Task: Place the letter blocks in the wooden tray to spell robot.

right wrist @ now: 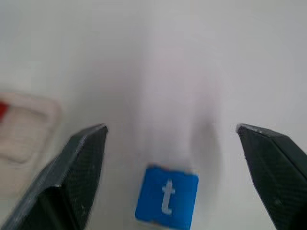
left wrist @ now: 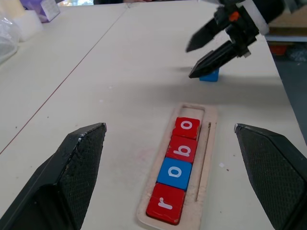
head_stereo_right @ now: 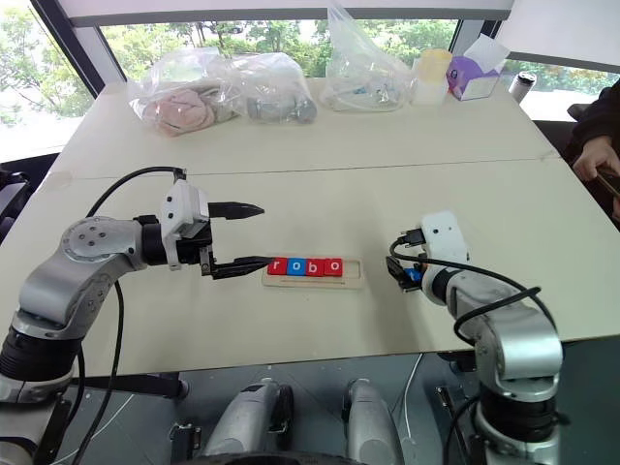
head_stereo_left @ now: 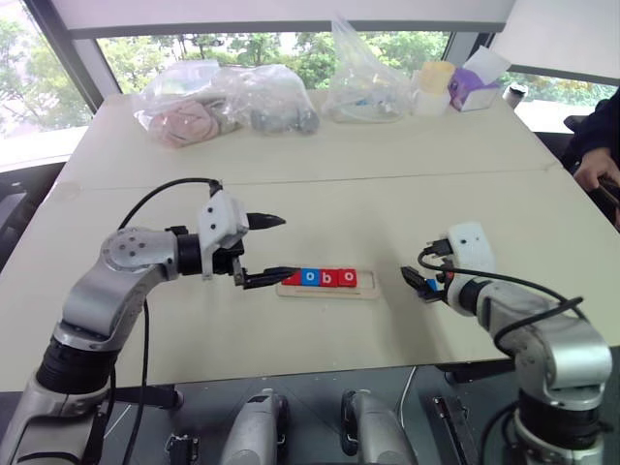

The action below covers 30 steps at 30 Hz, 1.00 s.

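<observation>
I see the wooden tray (head_stereo_left: 327,289), a pale, narrow strip with rounded ends and a shallow groove, lying on the smooth cream counter (head_stereo_left: 320,184). Four glossy square letter blocks (left wrist: 178,154) sit in the groove, reading r, o, b, o: red, blue, red, red; the slot past the last o is bare. The blue t block (right wrist: 167,198) lies flat on the counter, well apart from the tray's empty end. My right gripper (left wrist: 211,53) hovers right over it with jaws spread, the t between the two black fingers but not pinched. My left gripper (head_stereo_left: 269,250) hangs at the tray's r end, jaws spread wide, holding nothing. Crinkled clear plastic bags (head_stereo_left: 228,102) and a purple tissue box (head_stereo_left: 473,87) line the counter's far edge.
</observation>
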Each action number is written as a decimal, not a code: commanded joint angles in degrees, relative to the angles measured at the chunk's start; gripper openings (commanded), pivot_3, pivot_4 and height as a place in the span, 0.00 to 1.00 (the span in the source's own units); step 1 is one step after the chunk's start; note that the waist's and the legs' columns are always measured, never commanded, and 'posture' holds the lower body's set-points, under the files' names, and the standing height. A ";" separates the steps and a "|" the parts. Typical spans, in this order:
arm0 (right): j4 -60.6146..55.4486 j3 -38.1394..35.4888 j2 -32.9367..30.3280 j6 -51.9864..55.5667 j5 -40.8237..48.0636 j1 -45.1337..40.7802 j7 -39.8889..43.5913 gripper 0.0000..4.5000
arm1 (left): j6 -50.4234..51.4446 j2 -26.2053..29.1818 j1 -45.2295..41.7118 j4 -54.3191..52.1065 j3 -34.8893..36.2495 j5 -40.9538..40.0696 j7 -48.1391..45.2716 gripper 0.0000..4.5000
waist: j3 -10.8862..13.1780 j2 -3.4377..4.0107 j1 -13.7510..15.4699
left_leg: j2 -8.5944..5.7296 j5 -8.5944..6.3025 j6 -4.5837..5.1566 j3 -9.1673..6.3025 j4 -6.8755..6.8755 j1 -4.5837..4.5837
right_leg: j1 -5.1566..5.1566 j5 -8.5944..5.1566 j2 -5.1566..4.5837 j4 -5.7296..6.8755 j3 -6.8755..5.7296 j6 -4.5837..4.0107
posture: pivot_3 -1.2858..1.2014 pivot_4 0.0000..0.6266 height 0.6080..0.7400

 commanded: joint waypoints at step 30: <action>54.45 15.41 -20.74 -65.62 -9.36 -9.28 51.32 0.99 | -1.31 5.34 1.85 -0.74 3.18 -1.84 -5.19 1.00 | 0.02 -0.09 0.24 | 0.02 -0.02 0.06 0.05 0.22 0.11 | 0.17 0.02 -0.05 0.09 0.01 0.00 | 0.52 0.24 0.89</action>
